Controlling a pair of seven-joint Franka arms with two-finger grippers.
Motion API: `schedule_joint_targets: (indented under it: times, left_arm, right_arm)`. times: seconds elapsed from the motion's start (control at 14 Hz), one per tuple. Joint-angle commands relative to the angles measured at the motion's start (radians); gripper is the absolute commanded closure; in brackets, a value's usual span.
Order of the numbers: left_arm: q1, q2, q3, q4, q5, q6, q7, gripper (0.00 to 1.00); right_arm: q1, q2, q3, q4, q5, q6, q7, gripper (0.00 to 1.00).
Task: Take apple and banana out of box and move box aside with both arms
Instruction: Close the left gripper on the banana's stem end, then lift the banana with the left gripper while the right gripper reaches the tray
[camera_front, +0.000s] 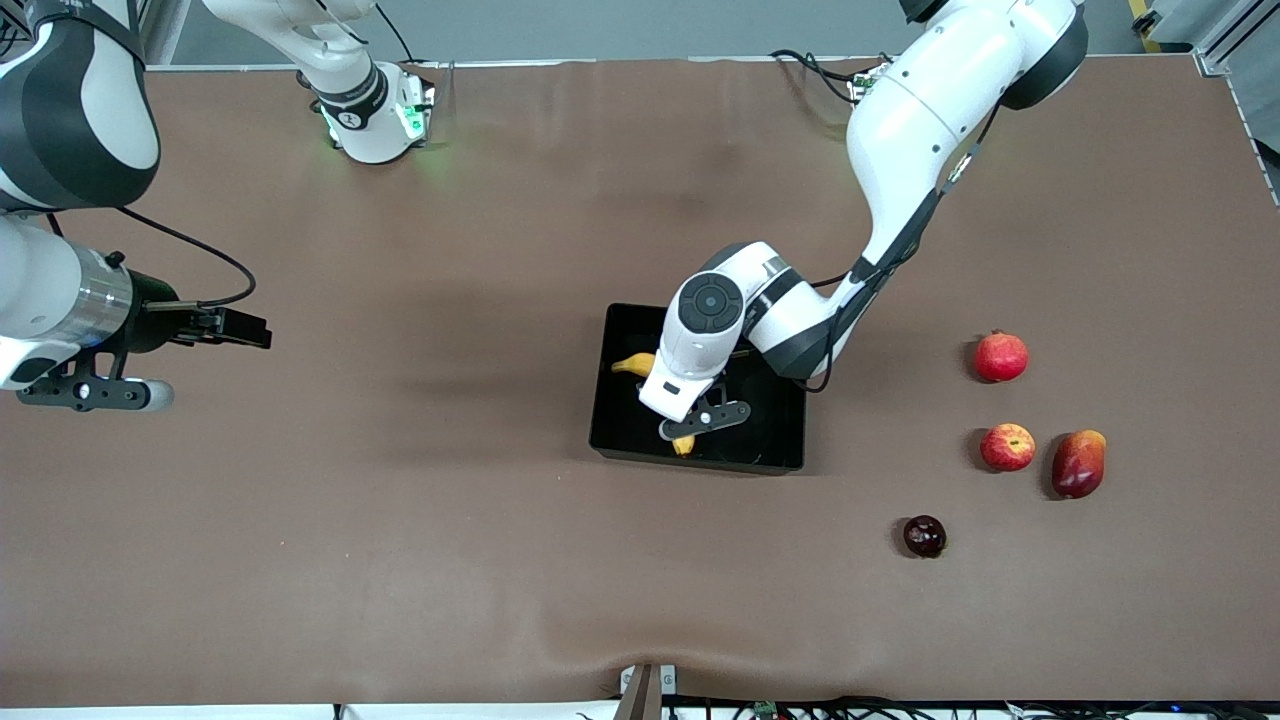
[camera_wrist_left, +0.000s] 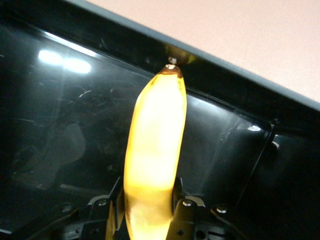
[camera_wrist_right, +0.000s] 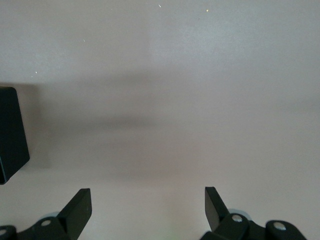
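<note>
The black box (camera_front: 700, 462) lies mid-table. My left gripper (camera_front: 690, 425) is down inside it, shut on the yellow banana (camera_front: 633, 364), whose two ends stick out past the hand. In the left wrist view the fingers (camera_wrist_left: 181, 200) clamp the banana (camera_wrist_left: 155, 140) across its middle, and its tip points at the box wall (camera_wrist_left: 225, 75). The red apple (camera_front: 1007, 447) with yellow patches rests on the table toward the left arm's end. My right gripper (camera_front: 245, 330) hangs open over bare table at the right arm's end; its wrist view shows the open gripper (camera_wrist_right: 147, 200) with nothing in it and a corner of the box (camera_wrist_right: 10, 135).
Near the apple lie a red pomegranate (camera_front: 1001, 356), farther from the front camera, a red-and-yellow oblong fruit (camera_front: 1078, 463) beside it, and a dark maroon round fruit (camera_front: 924, 536) nearer the camera. The brown table (camera_front: 400, 520) spreads wide around the box.
</note>
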Motion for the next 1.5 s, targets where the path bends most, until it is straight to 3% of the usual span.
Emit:
schedule_joint_targets:
  times: [0.0,0.29,0.57,0.93,1.43]
  left_arm:
    - [0.004,-0.050,-0.006,-0.007,-0.027,-0.065,-0.011,1.00]
    - [0.019,-0.129,-0.004,-0.009,-0.080,-0.112,-0.008,1.00]
    - [0.108,-0.241,-0.007,-0.012,-0.175,-0.197,0.009,1.00]
    - [0.211,-0.315,-0.010,-0.035,-0.190,-0.387,0.278,1.00]
    - [0.418,-0.404,-0.007,-0.229,-0.157,-0.395,0.659,1.00]
  right_arm:
    - [0.000,0.015,-0.001,0.027,-0.002,-0.012,0.001,0.00]
    - [0.003,0.028,-0.001,0.027,0.005,0.012,0.002,0.00]
    - [0.054,0.080,0.001,0.027,0.013,0.119,0.016,0.00]
    - [0.112,0.168,0.001,0.027,0.019,0.227,0.013,0.00]
    - [0.255,0.263,-0.001,0.024,0.044,0.276,0.037,0.00]
